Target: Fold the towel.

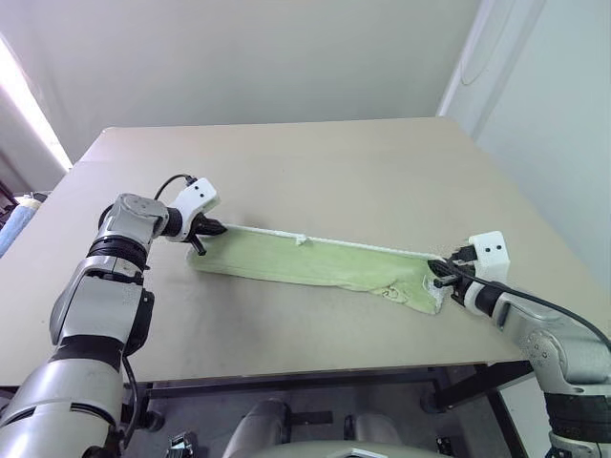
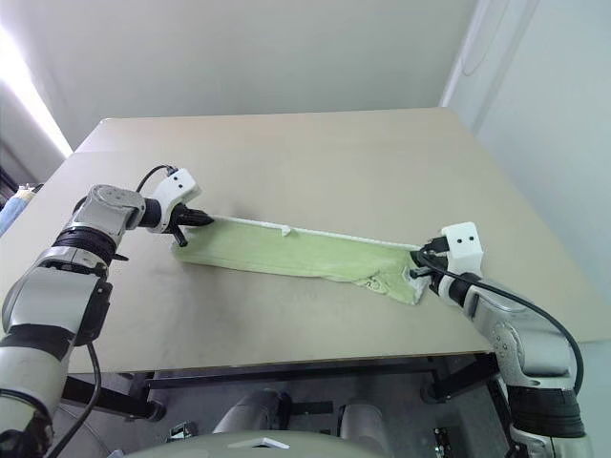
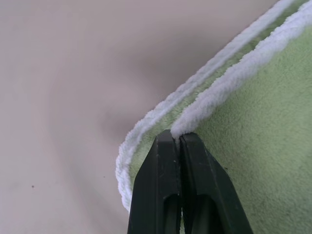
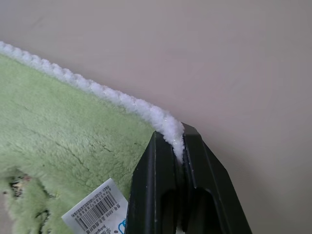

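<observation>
Towel: the towel (image 1: 315,264) lies as a long, narrow lime-green strip across the near part of the desk (image 1: 325,162), stretched between the two end effectors, its white edging along the far side.
Layers: at the left end, the left wrist view shows two white edges one over the other, so the cloth is doubled there.
Left end effector: the left end effector (image 1: 200,236) sits at the strip's left end, its black fingers pressed together on the upper white edge at the corner (image 3: 180,134).
Right end effector: the right end effector (image 1: 442,274) sits at the strip's right end, fingers clamped on the white edging at that corner (image 4: 174,134).
Tag: a small white loop (image 1: 301,239) stands up from the far edge, nearer the left half of the strip.
Label: a white barcode label (image 4: 97,209) lies on the cloth just beside the right fingers; its print is too small to read and it is cut off by the picture's edge.
Hard to make out: the right end is rumpled, and how many layers lie there cannot be told.
Hidden: the cloth inside both grips is covered by the fingers.
</observation>
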`<act>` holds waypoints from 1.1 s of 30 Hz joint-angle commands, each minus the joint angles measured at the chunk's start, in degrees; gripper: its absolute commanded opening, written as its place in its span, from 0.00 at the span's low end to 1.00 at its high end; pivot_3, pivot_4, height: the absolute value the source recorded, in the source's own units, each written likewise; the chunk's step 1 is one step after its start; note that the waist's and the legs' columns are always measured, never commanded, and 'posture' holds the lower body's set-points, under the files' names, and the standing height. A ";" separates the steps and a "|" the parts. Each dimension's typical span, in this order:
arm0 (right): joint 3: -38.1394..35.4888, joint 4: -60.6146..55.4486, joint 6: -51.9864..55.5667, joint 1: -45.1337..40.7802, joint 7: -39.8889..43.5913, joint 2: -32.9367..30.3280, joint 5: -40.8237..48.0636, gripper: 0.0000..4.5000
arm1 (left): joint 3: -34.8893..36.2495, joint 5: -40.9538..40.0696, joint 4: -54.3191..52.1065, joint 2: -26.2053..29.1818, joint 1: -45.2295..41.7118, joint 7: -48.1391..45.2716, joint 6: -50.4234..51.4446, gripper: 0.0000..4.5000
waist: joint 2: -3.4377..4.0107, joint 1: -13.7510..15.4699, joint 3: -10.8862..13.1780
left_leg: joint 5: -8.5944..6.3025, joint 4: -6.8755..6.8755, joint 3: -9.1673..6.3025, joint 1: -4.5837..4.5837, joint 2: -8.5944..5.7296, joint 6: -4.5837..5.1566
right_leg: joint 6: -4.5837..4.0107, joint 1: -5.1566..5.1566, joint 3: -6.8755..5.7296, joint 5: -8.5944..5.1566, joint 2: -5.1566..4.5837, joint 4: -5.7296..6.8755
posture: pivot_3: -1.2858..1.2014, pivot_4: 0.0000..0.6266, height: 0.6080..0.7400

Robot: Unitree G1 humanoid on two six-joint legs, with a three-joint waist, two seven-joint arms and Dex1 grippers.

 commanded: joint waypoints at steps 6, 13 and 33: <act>0.05 2.85 -2.01 -2.88 0.37 1.41 -2.66 0.01 | 2.52 0.69 0.96 -0.92 -1.78 4.69 -0.90 0.00 | 0.00 0.04 0.00 | 0.00 0.08 -0.01 0.01 0.00 0.00 | 0.02 0.00 0.00 0.01 0.02 0.04 | 0.52 0.00 0.65; -0.16 2.93 -1.21 -3.85 0.74 2.22 -2.41 0.47 | 4.74 0.66 1.44 -1.79 -2.24 7.53 -1.01 0.46 | -0.02 -0.06 -0.01 | 0.00 0.10 -0.01 0.02 -0.01 0.00 | 0.03 0.01 0.00 0.02 0.02 0.05 | 0.52 0.00 0.65; -25.47 -10.52 22.79 -1.44 -22.96 13.23 57.14 0.99 | 14.23 -8.18 -3.48 -5.32 -5.09 -4.66 2.53 0.99 | -0.05 0.03 -0.05 | 0.00 0.16 -0.08 0.04 -0.01 0.00 | 0.02 0.04 0.01 0.04 0.00 0.12 | 0.52 0.00 0.65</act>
